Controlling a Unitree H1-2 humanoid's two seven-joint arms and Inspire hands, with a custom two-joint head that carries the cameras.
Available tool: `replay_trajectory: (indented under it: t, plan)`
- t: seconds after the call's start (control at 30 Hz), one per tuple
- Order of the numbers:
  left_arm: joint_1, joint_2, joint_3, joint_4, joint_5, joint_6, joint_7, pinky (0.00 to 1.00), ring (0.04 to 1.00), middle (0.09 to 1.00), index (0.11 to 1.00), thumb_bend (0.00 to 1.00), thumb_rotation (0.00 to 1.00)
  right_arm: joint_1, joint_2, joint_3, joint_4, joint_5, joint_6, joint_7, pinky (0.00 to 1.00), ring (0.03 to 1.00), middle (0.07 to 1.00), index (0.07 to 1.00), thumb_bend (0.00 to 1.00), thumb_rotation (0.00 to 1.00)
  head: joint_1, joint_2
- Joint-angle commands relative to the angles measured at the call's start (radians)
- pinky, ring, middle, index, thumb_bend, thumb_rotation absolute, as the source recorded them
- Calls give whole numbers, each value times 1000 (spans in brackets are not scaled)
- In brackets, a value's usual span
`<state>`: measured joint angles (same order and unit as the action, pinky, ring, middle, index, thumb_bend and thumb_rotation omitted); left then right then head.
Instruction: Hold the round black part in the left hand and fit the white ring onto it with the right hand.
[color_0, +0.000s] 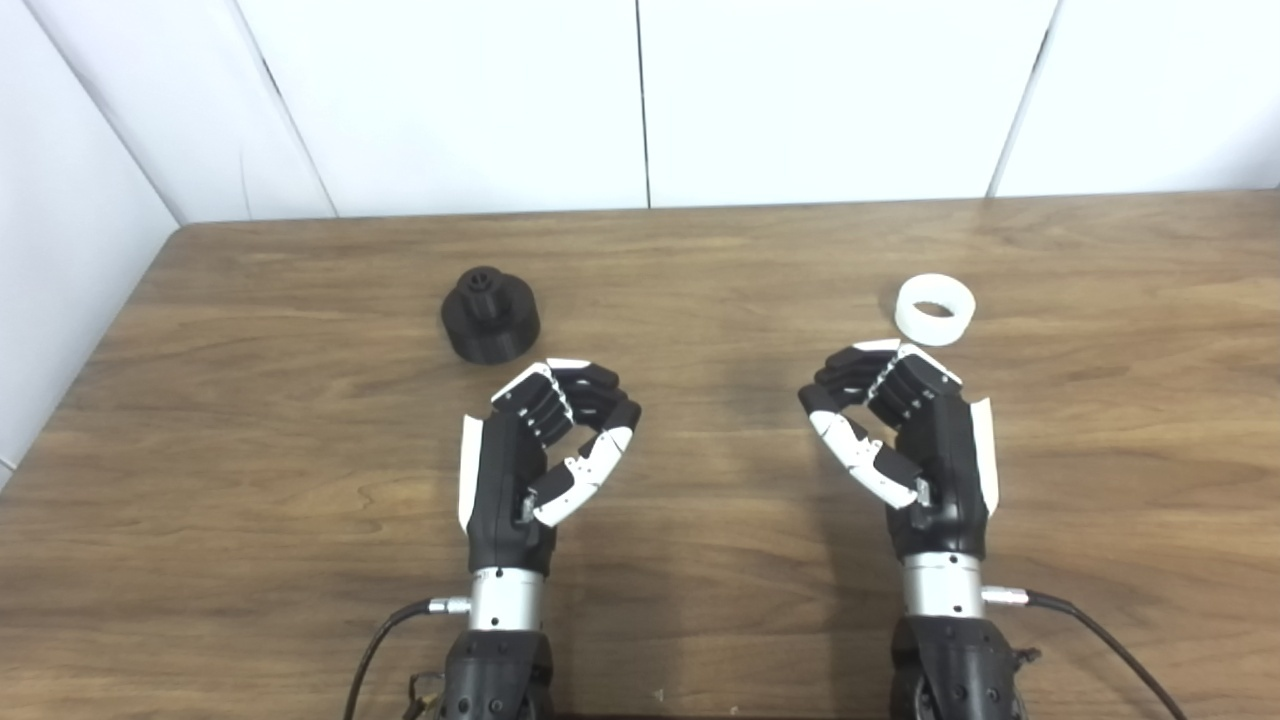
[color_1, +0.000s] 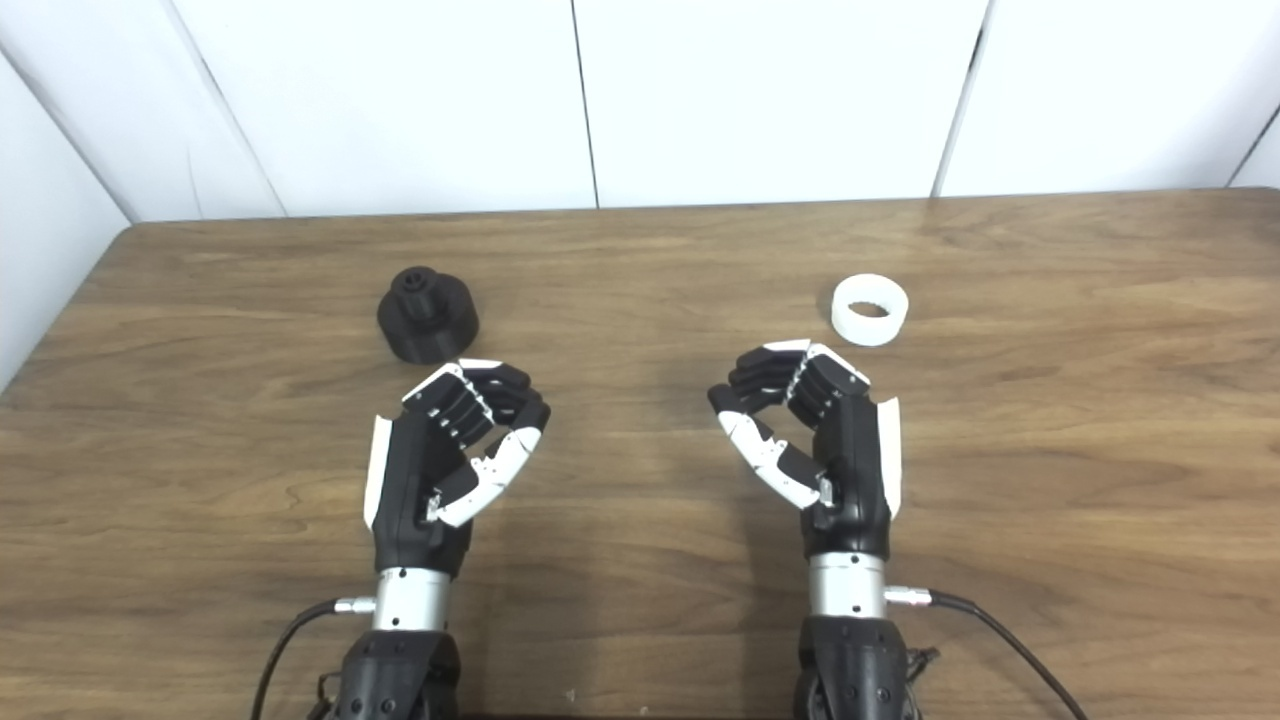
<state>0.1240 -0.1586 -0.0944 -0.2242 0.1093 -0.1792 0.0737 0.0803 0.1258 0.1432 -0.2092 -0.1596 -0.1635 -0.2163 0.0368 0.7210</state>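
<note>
Currently, scene: a wooden table is filling the view, with white wall panels standing along its far edge.
Left hand: the left hand is hovering over the near-left part of the table, fingers curled in toward the thumb and closing on nothing.
Right hand: the right hand is mirroring it at the near right, fingers likewise curled with nothing between them.
Round black part: the round black part is sitting on the table at the far left, just beyond the left hand's knuckles and apart from them, its narrower hub pointing up.
White ring: the white ring is lying flat on the table at the far right, opening facing up, just beyond the right hand's fingers and not touching them.
Spacing: part and ring are lying well apart, each on its own hand's side.
Cables: a dark cable is trailing from each wrist toward the near edge.
</note>
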Motion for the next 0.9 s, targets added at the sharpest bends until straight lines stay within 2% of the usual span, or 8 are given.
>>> replay_trajectory:
  t: [0.0,0.47,0.57,0.67,0.73,0.87]
  plan:
    - [-20,0,-2,-19,1,-28,3,380,467,496,482,513,0,28,24,3,-30,-5,-14,8,392,482,489,490,517,3,0,1]
    - [-24,3,-7,-18,2,-23,-5,374,466,496,481,512,0,25,24,3,-33,-7,-4,9,386,478,490,490,517,3,5,1]
    - [-26,-1,-8,-15,9,-24,-2,364,459,496,481,512,0,24,19,0,-34,-1,-1,12,388,480,490,491,517,2,58,-5]
    - [-25,-16,-20,3,20,-42,6,380,463,496,482,513,0,25,1,-13,-36,14,0,21,399,488,488,493,517,3,189,-26]
    - [-23,-30,-32,20,35,-57,15,399,474,496,482,513,0,29,-17,-29,-33,33,-9,30,410,493,485,496,517,5,251,-40]
    - [-22,-50,-49,44,51,-64,29,422,490,499,481,513,0,37,-38,-57,-27,77,-13,57,434,514,493,491,517,5,308,-56]
